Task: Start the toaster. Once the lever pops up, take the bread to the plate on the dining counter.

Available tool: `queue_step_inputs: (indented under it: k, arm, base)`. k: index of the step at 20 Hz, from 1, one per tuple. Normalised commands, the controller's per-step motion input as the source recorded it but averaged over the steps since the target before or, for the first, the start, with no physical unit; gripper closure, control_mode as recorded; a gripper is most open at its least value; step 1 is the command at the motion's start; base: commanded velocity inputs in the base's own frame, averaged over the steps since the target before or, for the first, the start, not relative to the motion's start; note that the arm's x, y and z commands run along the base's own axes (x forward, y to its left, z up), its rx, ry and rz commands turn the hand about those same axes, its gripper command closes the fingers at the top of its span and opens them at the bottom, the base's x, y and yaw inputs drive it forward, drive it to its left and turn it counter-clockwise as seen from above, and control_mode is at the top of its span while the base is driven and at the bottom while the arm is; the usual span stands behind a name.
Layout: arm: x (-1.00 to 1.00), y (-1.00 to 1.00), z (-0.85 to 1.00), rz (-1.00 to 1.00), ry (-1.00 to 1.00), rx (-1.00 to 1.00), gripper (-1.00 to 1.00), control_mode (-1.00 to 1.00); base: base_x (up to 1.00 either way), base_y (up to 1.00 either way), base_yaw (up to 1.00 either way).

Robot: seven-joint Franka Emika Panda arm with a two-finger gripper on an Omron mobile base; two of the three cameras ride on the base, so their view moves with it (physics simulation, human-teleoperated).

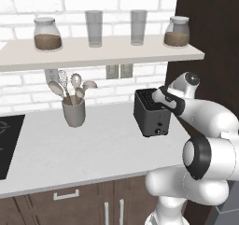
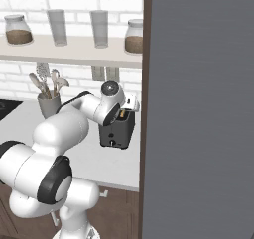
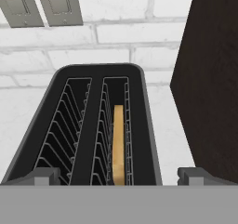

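Gripper (image 3: pixel 119 175) wide open, holding nothing, poised just above toaster (image 1: pixel 151 114), fingertips (image 3: pixel 42 175) straddling its top. Bread (image 3: pixel 119 144) sits upright in toaster's right slot, seen from the hand cam. Utensil cup (image 1: pixel 73 111) well left of toaster on grey worktop (image 1: pixel 93 144); shelf (image 1: pixel 93 53) w/ jars & glasses above toaster.

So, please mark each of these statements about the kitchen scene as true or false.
1. The bread stands in the right slot of the toaster. True.
2. The gripper is shut on the bread. False: it is open, above the toaster.
3. The utensil cup lies tipped over. False: it stands upright.
4. Two jars and two glasses stand on the shelf. True.
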Motion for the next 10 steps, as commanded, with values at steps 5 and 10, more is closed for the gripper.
queue_step_inputs:
  k: [5,10]
  arm:
    - [0.00,0.00,0.00,0.00,0.00,0.00,-1.00,-1.00]
    - [0.00,0.00,0.00,0.00,0.00,0.00,-1.00,-1.00]
  base:
    - [0.00,0.00,0.00]
    - [0.00,0.00,0.00]
